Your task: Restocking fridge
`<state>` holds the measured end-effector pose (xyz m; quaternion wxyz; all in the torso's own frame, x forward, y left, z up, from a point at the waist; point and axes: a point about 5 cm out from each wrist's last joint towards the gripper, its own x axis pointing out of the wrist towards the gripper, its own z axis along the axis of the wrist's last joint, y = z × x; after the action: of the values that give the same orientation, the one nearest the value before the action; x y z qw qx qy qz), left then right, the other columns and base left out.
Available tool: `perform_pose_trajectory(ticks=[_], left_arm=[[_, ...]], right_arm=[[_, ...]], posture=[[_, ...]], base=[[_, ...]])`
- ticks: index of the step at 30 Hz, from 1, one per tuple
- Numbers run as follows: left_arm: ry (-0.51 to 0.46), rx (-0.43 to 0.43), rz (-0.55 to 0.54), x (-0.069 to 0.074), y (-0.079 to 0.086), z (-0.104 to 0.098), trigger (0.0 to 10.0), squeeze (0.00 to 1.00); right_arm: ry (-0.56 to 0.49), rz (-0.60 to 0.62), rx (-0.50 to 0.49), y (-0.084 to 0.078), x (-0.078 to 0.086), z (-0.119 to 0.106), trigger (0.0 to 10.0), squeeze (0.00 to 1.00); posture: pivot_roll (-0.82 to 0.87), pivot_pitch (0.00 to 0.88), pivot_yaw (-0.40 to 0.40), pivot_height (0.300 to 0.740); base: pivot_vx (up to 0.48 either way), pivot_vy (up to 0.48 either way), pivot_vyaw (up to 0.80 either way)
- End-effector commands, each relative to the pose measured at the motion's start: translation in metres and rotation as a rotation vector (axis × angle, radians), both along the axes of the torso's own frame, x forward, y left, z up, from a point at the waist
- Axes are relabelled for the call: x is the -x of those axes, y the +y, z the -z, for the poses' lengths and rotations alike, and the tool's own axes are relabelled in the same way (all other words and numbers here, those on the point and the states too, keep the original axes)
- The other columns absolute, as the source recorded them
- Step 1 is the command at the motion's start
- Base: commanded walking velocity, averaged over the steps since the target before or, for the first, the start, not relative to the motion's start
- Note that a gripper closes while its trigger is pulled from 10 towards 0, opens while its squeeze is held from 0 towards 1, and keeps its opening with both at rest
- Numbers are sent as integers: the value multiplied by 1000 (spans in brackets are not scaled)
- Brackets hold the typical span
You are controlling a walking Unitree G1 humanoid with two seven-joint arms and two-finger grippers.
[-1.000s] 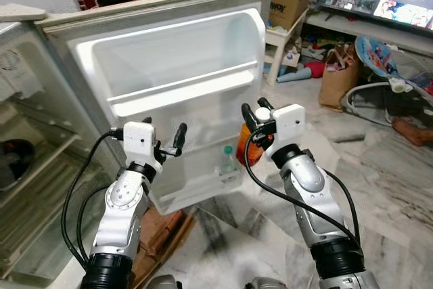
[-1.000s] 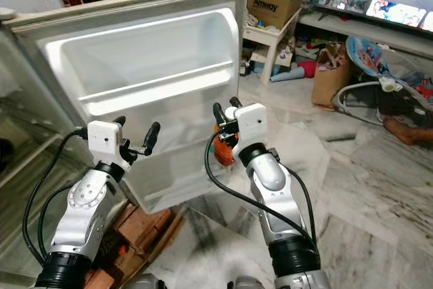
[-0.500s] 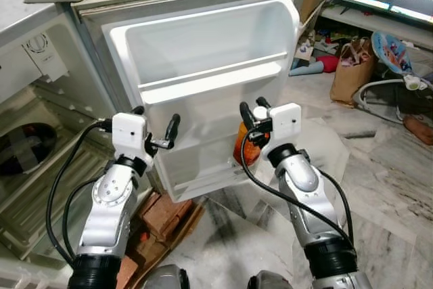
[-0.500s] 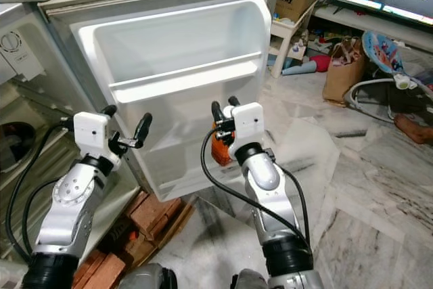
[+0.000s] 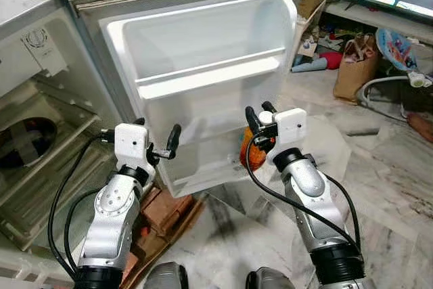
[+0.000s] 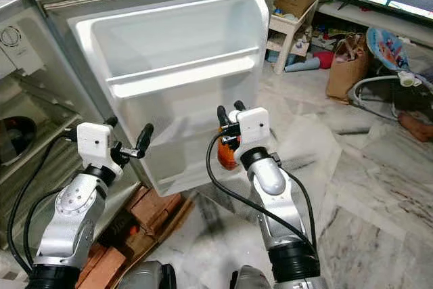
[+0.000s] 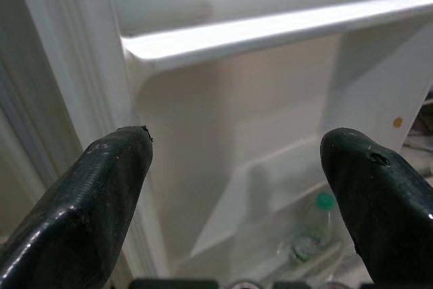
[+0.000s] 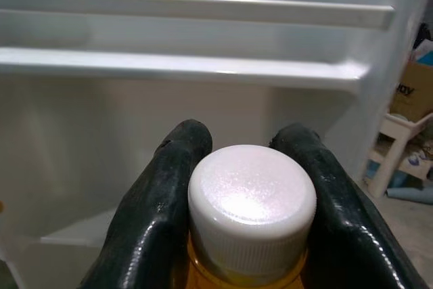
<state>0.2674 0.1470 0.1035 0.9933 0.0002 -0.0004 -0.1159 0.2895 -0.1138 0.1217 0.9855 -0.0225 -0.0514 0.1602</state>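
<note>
**Orange bottle held up at the open fridge door**

In the left eye view we faced the open fridge door (image 5: 203, 79), its inner shelves white and bare at the top. Our right gripper (image 5: 260, 114) pinched an orange bottle (image 5: 252, 153) in front of the door's lower part, at about 5 o'clock from the door's middle. Most of the bottle was hidden behind the gripper body and cable; we saw only an orange patch and the white cap. Our left gripper (image 5: 157, 139) hung at about 7 o'clock from the door's middle, fingers spread and holding nothing. The fridge body (image 5: 40, 140) at 9 o'clock was cut off by the frame edge.

The right eye view gave the same scene; the bottle's orange showed beside the right wrist, and red bricks (image 6: 152, 208) lay under the door's lower edge.

The left wrist view looked between two widely parted fingers (image 7: 95, 194) into the door's bottom shelf, where a clear bottle with a green cap (image 7: 318, 228) lay, faint and hard to make out.

The right wrist view showed the white cap (image 8: 252, 201) clamped on both sides by the fingers (image 8: 162, 214), with the door shelf rail (image 8: 189, 65) beyond.
</note>
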Motion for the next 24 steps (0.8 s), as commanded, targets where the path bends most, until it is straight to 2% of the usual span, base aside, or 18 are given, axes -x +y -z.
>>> perform_pose_trajectory(ticks=[1, 8, 24], left_arm=[[-1, -15, 6, 0, 1, -3, 10000, 0], [-7, -12, 3, 1, 1, -4, 10000, 0], [-18, -30, 0, 1, 0, -5, 10000, 0]], right_arm=[[-32, 9, -11, 0, -1, -8, 10000, 0], [-40, 15, -11, -1, 0, -10, 10000, 0], [-36, 18, -6, -3, 1, -9, 10000, 0]], posture=[[-15, 93, 28, 740], [-17, 97, 23, 740], [-19, 102, 21, 740]], base=[[0, 480, 0], [0, 431, 0], [0, 0, 0]])
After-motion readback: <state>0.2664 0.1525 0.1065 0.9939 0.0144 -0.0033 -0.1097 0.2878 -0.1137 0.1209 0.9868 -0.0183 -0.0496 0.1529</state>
